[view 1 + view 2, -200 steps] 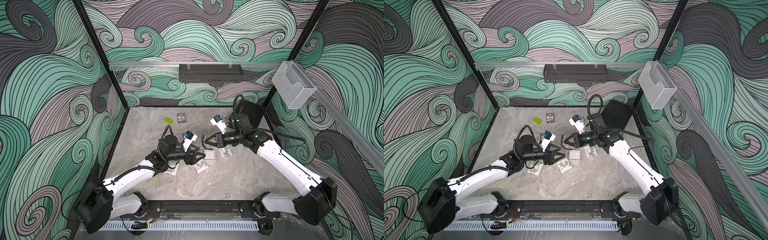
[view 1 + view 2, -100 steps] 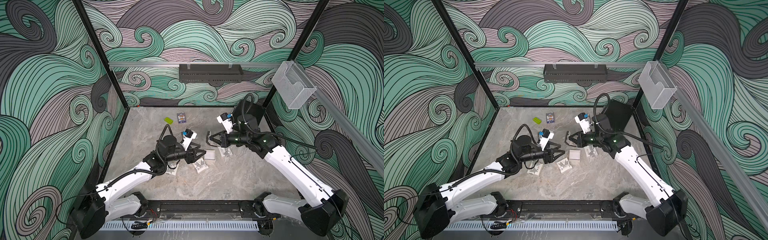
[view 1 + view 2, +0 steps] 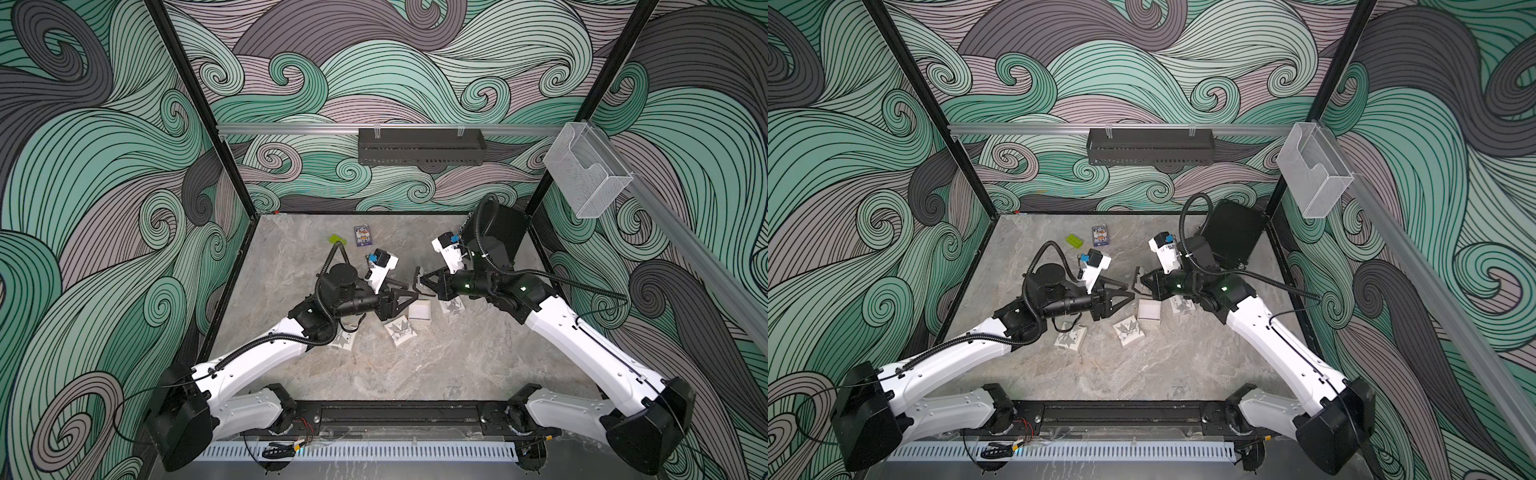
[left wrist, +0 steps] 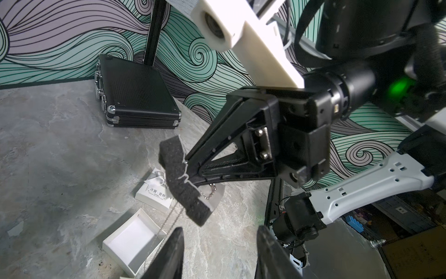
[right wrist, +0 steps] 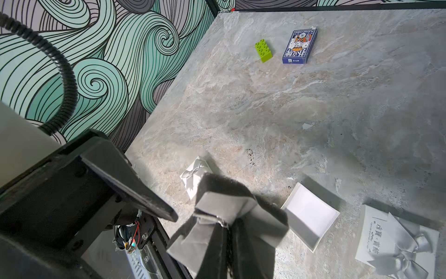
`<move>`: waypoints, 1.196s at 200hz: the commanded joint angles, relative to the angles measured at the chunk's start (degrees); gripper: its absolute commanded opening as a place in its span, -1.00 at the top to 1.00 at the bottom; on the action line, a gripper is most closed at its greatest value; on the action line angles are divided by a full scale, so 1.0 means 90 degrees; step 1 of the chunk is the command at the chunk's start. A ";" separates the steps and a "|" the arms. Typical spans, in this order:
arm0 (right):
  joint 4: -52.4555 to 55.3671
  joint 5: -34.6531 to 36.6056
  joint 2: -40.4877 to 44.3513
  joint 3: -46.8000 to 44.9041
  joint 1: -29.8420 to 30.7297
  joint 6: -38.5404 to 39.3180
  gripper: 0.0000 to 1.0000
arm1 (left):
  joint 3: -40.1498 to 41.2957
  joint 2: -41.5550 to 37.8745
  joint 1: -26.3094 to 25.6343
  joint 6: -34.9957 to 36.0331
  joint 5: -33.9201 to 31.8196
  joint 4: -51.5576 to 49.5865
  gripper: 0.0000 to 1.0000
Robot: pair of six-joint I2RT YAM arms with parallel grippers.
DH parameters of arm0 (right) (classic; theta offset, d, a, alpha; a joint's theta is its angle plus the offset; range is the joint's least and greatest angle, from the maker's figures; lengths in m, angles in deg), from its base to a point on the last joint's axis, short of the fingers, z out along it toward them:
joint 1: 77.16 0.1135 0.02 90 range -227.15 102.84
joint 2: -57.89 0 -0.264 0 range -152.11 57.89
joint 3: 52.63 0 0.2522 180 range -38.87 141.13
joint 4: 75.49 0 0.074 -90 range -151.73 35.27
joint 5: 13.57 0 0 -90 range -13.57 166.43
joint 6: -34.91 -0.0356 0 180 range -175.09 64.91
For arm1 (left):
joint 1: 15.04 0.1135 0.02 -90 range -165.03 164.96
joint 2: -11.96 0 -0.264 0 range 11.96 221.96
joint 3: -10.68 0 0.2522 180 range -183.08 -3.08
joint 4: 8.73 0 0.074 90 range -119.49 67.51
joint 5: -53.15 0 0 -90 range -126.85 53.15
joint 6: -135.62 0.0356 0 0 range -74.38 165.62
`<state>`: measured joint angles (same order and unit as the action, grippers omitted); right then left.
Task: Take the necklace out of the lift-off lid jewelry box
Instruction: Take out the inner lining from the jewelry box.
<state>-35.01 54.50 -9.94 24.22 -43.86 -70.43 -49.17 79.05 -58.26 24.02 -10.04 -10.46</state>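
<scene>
The right claw [image 4: 190,169] pinches the foam pad [image 4: 179,180], necklace chain [image 4: 169,222] dangling beneath it; the left claw [image 4: 218,241], half open and empty, sits just beside it.

The necklace [image 4: 209,193], a fine silver chain, is threaded on a black foam insert [image 4: 183,183] that the right gripper [image 4: 190,172] pinches in the air. A length of chain dangles below the foam. The white jewelry box base [image 4: 131,244] sits upright, open and empty, on the tabletop [image 4: 48,169] underneath.
</scene>
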 commanded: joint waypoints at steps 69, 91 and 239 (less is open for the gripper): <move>-0.0291 0.0118 0.0130 -0.0161 0.0150 0.0131 0.83 | -0.0681 0.0453 -0.0090 -0.0285 -0.0205 -0.0409 0.15; -0.0325 0.0103 0.0144 -0.0162 0.0148 0.0117 0.82 | -0.0704 0.0494 -0.0092 -0.0267 -0.0205 -0.0478 0.26; -0.0444 -0.2331 0.0750 -0.0231 -0.1478 -0.0506 -0.18 | -0.0795 -0.0356 -0.0041 0.0867 0.0318 -0.1553 1.00</move>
<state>-34.96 44.53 -4.41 23.28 -52.88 -70.86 -54.39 79.05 -58.72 27.12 -11.70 -22.72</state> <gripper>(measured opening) 0.554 0.048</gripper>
